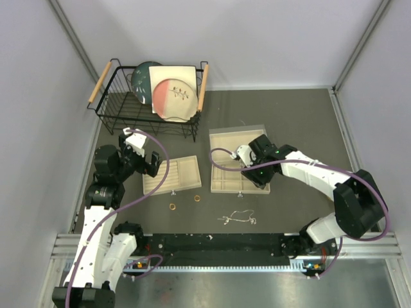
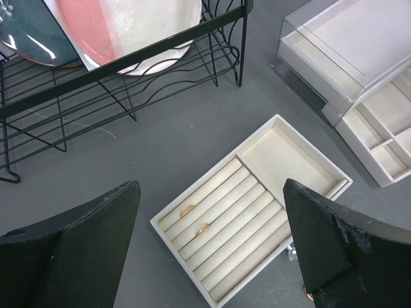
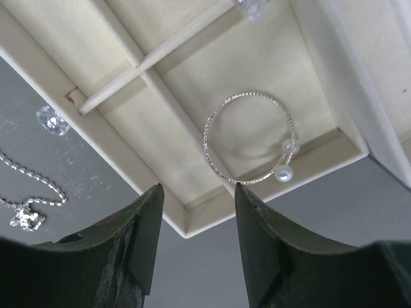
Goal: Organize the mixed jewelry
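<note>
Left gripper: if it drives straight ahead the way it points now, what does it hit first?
Probably the back of the table or the back wall; depth is unclear.

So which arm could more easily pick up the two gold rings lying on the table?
Probably the left. The open left gripper hangs over the ring tray, and the gold rings lie just off that tray's near edge. The right gripper is farther off, over the compartmented box, beside the bangle.

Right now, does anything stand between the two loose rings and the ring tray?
Nothing visible does. Both rings lie on the table right by the tray, at its near edge, with only bare surface between.
</note>
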Robot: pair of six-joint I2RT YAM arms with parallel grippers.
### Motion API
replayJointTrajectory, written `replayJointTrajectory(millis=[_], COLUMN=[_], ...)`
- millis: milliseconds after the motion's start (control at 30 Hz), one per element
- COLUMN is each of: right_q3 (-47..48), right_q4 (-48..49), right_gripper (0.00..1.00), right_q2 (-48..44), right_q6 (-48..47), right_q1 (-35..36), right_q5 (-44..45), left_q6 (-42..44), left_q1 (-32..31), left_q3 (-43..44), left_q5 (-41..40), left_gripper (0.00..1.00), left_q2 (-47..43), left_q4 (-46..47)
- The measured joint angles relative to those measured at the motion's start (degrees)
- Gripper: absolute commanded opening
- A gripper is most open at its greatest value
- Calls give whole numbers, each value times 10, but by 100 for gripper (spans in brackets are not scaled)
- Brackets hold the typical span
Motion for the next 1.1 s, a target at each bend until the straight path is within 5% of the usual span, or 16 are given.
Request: replayJointTrajectory(millis=[1100], right_q3=[-4], right_q4=[14], right_gripper=[48], right_q2=[50], right_q6=[-15], right_q1=[-6], right_q5=[4], left_q6=[9], left_q1=[0], left_q3=[-9], left_q5=[-1], left_gripper=[99], left_q2=[0], left_q4=[-1])
